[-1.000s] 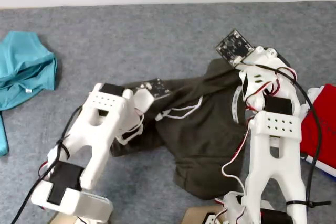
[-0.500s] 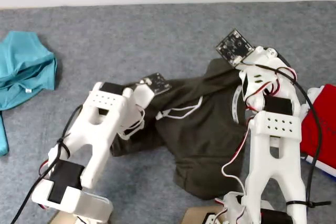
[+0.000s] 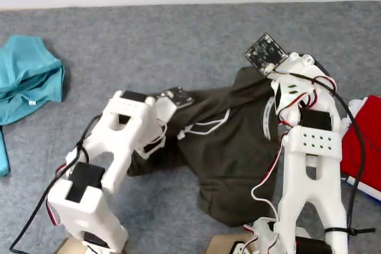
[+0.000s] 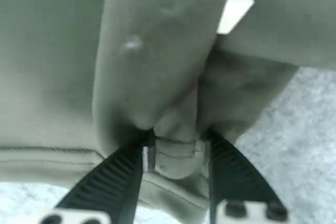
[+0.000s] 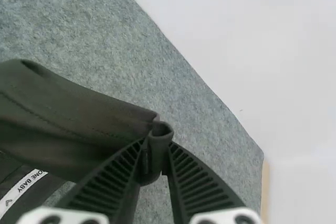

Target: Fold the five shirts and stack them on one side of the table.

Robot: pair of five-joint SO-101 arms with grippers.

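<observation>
A dark olive shirt (image 3: 229, 147) lies crumpled in the middle of the table between the two arms. In the left wrist view my left gripper (image 4: 176, 150) is part open around a bunched fold of the olive shirt (image 4: 157, 66), with a white label (image 4: 234, 11) beyond it. My right gripper (image 5: 156, 150) is shut on a raised edge of the olive shirt (image 5: 68, 124), held above the grey mat (image 5: 105, 40). A teal shirt (image 3: 27, 81) lies bunched at the far left. A red shirt (image 3: 363, 147) sits at the right edge.
The grey felt mat (image 3: 149, 46) covers the table, with a white wall behind. The left arm (image 3: 110, 153) stands at the front left, the right arm (image 3: 309, 165) at the front right. White cables (image 3: 205, 124) trail over the olive shirt.
The left arm has shifted slightly right and toward the back, leaving the olive shirt nearly where it was. The right arm has kept still.
</observation>
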